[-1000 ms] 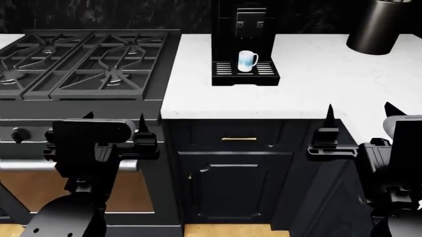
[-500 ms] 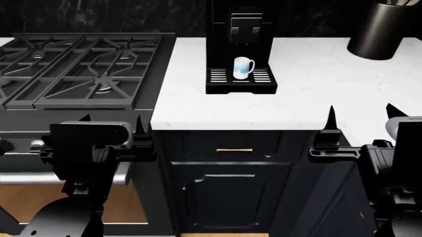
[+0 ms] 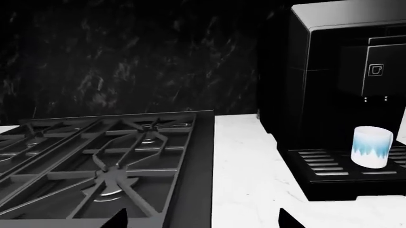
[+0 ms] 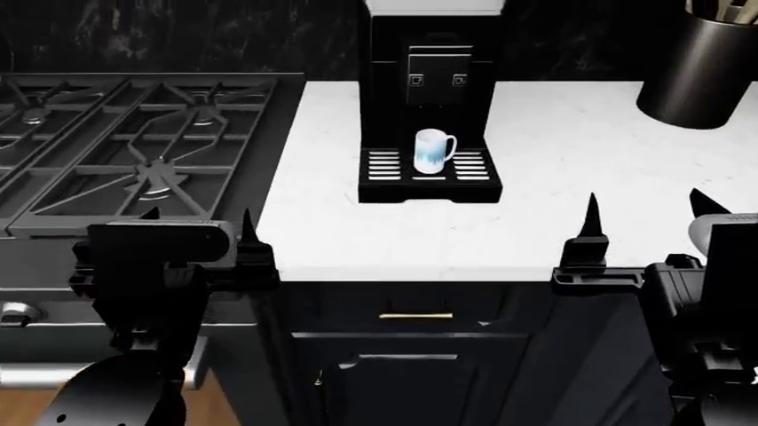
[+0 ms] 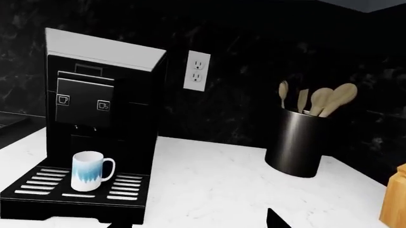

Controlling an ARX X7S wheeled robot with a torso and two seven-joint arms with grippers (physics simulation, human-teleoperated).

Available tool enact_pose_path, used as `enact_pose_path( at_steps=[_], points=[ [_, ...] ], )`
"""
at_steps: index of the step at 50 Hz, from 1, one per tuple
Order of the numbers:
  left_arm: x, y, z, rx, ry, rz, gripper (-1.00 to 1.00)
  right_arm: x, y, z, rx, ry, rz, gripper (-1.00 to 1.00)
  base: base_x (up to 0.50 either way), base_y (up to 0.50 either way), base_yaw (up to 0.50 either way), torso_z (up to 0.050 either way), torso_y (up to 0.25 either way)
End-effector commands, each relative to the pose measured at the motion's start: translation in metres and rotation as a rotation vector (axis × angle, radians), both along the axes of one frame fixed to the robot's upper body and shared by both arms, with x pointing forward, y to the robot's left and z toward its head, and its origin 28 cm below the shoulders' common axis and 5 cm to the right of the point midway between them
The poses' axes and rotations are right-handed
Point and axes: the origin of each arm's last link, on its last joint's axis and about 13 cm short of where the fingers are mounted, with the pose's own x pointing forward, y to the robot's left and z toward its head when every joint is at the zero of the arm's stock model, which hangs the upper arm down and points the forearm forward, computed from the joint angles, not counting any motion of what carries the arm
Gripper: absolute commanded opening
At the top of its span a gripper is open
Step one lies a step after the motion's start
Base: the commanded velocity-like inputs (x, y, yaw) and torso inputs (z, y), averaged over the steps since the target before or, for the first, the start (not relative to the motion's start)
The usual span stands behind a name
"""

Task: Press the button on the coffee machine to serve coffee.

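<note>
Both pincers hang spread and empty at the near edge of the white surface [image 4: 556, 133]: the left pincer [image 4: 195, 232] by the stove [image 4: 130, 151], the right pincer [image 4: 645, 217] well short of the coffee machine [image 4: 429, 98], which stands at the back. Risk, as I judge it: two small buttons [image 5: 82, 102] sit close together, so a fingertip could hit the wrong one, or knock the mug [image 5: 91, 170] on the drip tray [image 5: 44, 183]. I cannot tell what the mug holds; the black cylinder [image 5: 297, 142] holds wooden spoons [image 5: 323, 99].

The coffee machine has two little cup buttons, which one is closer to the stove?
The button on the robot's left side of the coffee machine, with the stove beyond it. The other button faces the black utensil pot.
</note>
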Motion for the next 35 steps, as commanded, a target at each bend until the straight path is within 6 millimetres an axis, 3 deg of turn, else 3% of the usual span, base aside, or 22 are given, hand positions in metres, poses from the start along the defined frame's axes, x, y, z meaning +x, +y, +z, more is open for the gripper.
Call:
enact_pose_path(
  at_steps=[1,35],
  points=[
    [0.0027,-0.0001,-0.0020,-0.009,-0.006,-0.006,1.00,-0.0012,-0.0004,-0.0003,0.008,-0.002,-0.002,1.00,0.35,-0.05,0.00,0.000,0.000],
    [0.0030,-0.0007,-0.0037,-0.009,-0.006,-0.001,1.00,0.0018,0.0014,-0.0019,0.007,0.013,0.008,1.00,0.28,-0.03,0.00,0.000,0.000]
  ],
)
